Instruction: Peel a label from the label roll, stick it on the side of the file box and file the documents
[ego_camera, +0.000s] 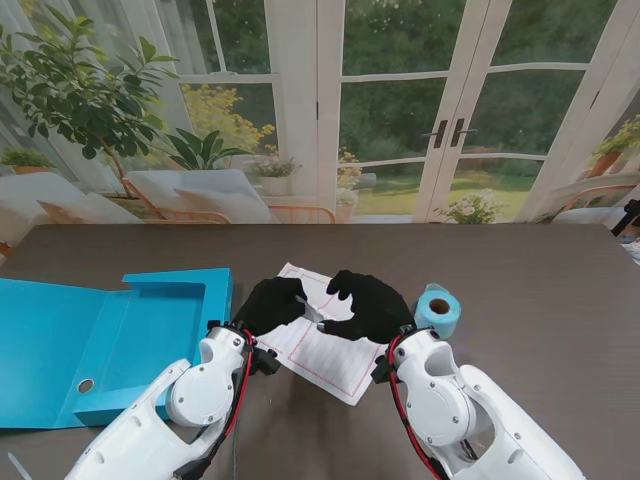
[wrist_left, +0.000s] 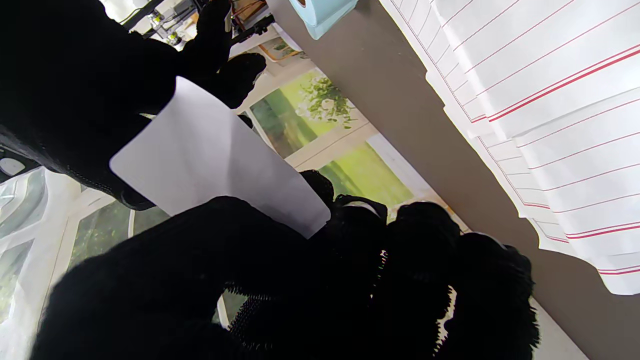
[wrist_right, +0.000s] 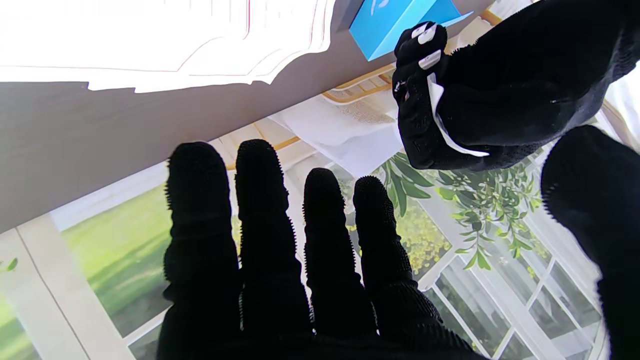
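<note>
Left hand (ego_camera: 268, 305) pinches the white label (wrist_left: 215, 160) over the documents (ego_camera: 335, 350); right hand (ego_camera: 368, 305), fingers spread, holds nothing beside it.

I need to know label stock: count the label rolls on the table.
1. The label roll stands on the table to the right of the right hand. Others may lie out of view.

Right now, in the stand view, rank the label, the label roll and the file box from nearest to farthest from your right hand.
1. Label: between both hands, touching the right hand.
2. Label roll: just right of that hand.
3. File box: open, far left, past the left hand.
</note>
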